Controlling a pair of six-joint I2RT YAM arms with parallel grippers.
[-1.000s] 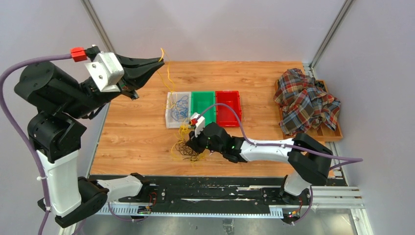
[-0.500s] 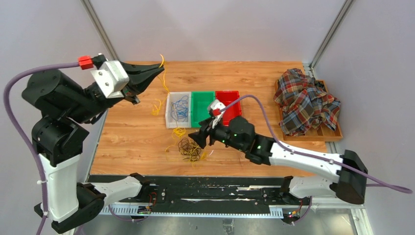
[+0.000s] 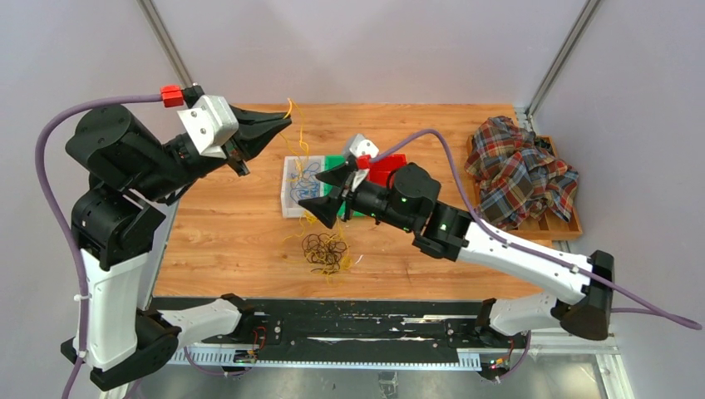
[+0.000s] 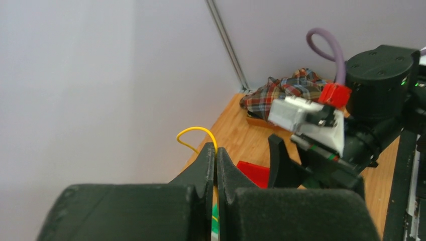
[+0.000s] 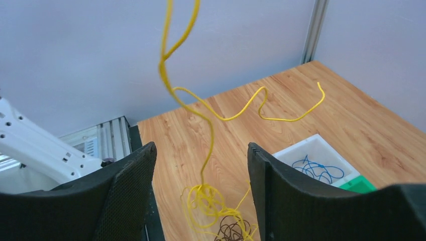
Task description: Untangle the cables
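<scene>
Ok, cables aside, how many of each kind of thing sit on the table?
Bins: 3, namely a white bin, a green bin, a red bin
Plaid cloth: 1
Wooden tray: 1
Total: 5

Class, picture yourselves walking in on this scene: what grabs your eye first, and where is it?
The raised left claw, at the far left, is shut on a yellow cable that dangles toward a tangled heap at the front middle of the table. The right claw hovers open near that strand, and a plaid cloth lies bunched at the right edge.
</scene>
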